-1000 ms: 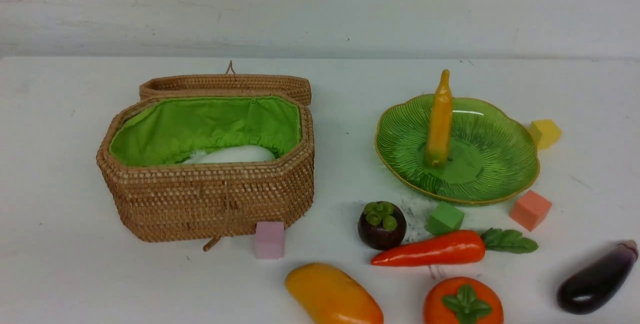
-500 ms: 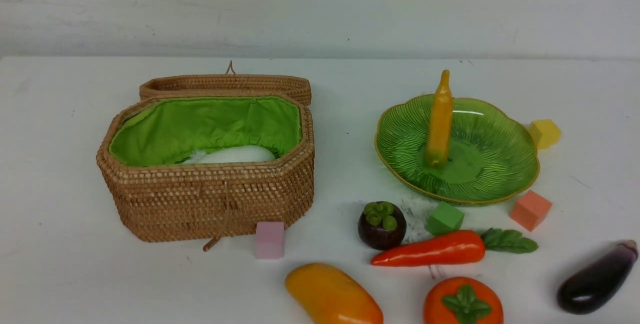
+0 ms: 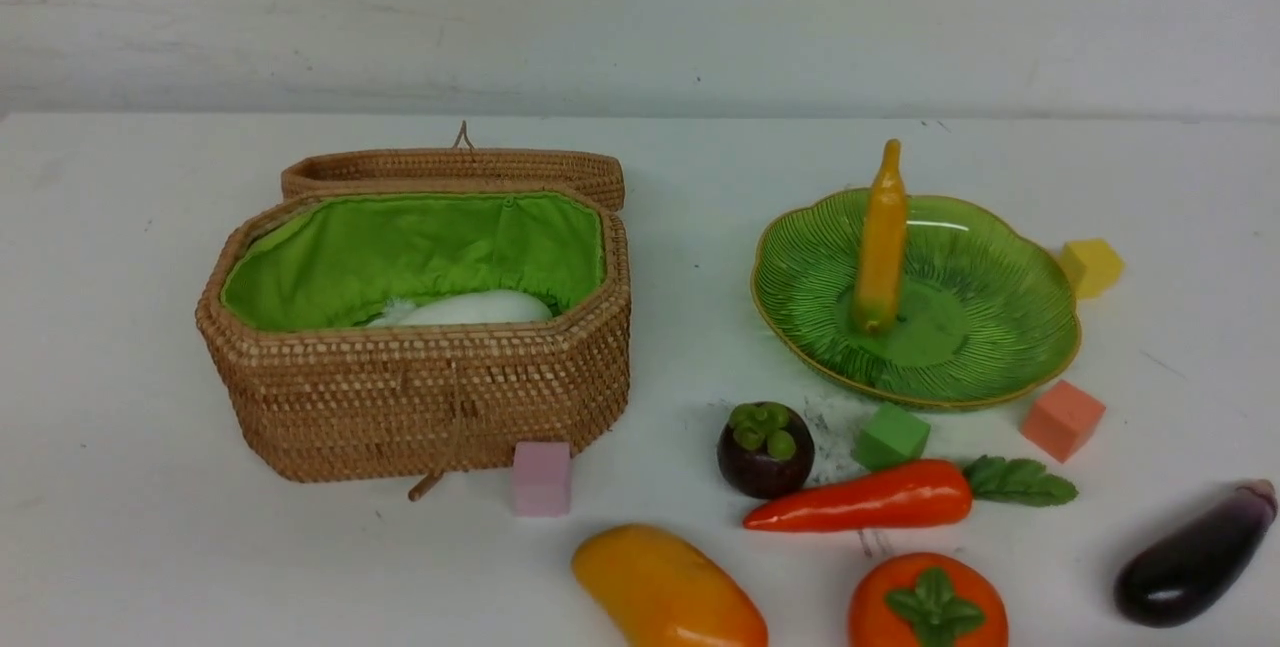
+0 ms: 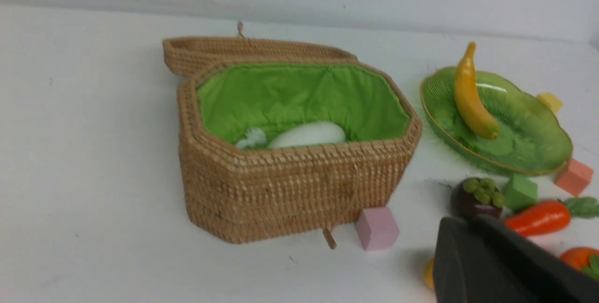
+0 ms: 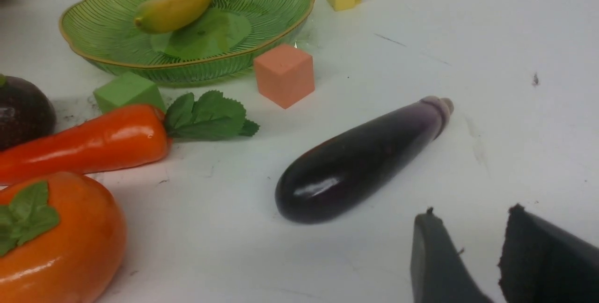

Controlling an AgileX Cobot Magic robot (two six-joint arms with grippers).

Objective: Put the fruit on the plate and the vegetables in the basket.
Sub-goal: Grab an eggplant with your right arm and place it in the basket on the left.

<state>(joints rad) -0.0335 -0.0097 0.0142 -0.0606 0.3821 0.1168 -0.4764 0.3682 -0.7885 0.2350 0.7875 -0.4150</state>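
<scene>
The wicker basket (image 3: 415,397) stands open at the left, with the white radish (image 3: 470,309) lying inside. A yellow banana (image 3: 880,237) rests on the green plate (image 3: 1030,367) at the right. Near the front lie the mangosteen (image 3: 765,449), carrot (image 3: 870,499), mango (image 3: 665,592), persimmon (image 3: 927,607) and eggplant (image 3: 1190,557). Neither gripper shows in the front view. My left gripper (image 4: 461,221) is shut and empty, high above the table. My right gripper (image 5: 472,214) is open and empty, a little beside the eggplant (image 5: 360,162).
Foam cubes sit among the toys: pink (image 3: 541,478) against the basket's front, green (image 3: 890,435) between plate and carrot, salmon (image 3: 1062,419) by the plate's front rim, yellow (image 3: 1090,267) at its right. The basket lid (image 3: 450,167) lies folded back behind.
</scene>
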